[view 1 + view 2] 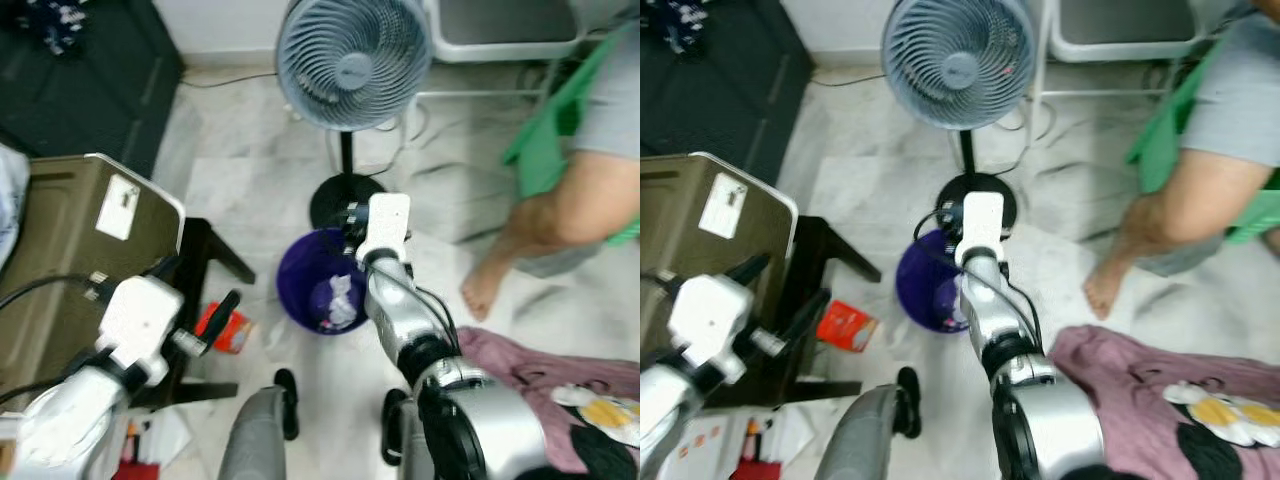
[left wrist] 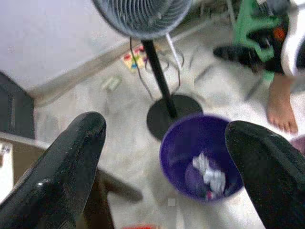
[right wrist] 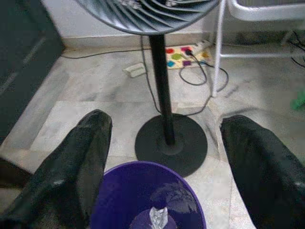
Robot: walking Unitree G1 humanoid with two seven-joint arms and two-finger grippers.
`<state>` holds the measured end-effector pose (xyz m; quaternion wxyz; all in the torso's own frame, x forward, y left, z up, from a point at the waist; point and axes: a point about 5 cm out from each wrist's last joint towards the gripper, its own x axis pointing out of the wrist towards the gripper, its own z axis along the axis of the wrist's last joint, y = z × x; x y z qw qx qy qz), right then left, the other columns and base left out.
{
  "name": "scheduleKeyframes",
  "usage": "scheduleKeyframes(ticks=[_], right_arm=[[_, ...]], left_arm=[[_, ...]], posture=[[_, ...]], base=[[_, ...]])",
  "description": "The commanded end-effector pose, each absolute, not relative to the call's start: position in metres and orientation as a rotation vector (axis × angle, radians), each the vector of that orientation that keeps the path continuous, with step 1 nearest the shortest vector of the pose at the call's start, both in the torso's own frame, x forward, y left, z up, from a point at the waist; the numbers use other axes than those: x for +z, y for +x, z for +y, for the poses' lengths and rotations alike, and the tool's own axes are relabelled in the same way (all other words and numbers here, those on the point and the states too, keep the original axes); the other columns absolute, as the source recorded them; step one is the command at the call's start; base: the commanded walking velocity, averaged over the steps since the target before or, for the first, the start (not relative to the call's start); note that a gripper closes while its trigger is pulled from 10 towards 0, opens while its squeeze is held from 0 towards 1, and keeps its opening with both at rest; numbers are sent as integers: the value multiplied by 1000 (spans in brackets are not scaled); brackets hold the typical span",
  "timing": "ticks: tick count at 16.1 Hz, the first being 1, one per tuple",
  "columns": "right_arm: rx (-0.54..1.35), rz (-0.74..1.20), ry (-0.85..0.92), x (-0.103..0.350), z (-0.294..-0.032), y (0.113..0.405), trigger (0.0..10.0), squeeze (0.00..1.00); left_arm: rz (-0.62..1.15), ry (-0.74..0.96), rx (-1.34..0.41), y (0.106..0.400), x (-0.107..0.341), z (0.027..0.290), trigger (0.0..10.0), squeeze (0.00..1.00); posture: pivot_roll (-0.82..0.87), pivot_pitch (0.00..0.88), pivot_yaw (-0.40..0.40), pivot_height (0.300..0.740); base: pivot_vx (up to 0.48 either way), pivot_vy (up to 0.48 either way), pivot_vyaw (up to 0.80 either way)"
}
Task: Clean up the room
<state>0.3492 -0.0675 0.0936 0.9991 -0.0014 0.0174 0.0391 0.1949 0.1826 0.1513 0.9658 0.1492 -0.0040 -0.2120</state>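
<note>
Risks first. Our right gripper [image 3: 162, 167] hangs over the far rim of the round purple plastic waste bin [image 1: 305, 290], fingers spread wide with nothing between them. Just beyond the bin stands the grey pedestal fan [image 1: 352, 60] on its black disc base [image 3: 171, 140]; a forward reach could knock the thin pole or snag the cables trailing behind it. A person's bare foot [image 1: 485, 285] rests on the pale marble floor [image 1: 240, 170] near the bin on our right side, so any sweep of the right arm that way risks contact. The head views are blurred, which we judge makes aiming less sure.

Our left gripper [image 1: 195, 300] is raised beside the olive-brown box with a white label [image 1: 90, 230], fingers parted and empty, and looks down toward the bin from the left. The black low stand [image 1: 205, 265] sits close under it; a careless descent could clip its leg.

Task things: crumpled white paper [image 1: 340, 300] already lies inside the bin, below and slightly nearer to us than the right gripper. A small red-orange packet [image 1: 225, 328] lies on the floor between the stand and the bin, beneath the left gripper's fingers. A mauve printed garment [image 1: 540, 380] lies on the floor near our right side, well apart from both grippers. We judge the packet the nearest pick.
</note>
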Motion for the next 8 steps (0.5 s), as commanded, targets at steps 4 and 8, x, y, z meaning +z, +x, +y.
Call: scheduleKeyframes(ticks=[4, 8], right_arm=[[278, 1, -16, 92, -60, 316, 10000, 1000], [263, -55, -88, 101, -88, 295, 10000, 1000]], left_arm=[[-70, 273, -340, 228, 142, 169, 10000, 0], [-121, 209, -273, 245, 138, 152, 10000, 0]], posture=[[122, 119, 54, 740], [41, 1, 26, 740]], base=[[0, 0, 0], [0, 0, 0]])
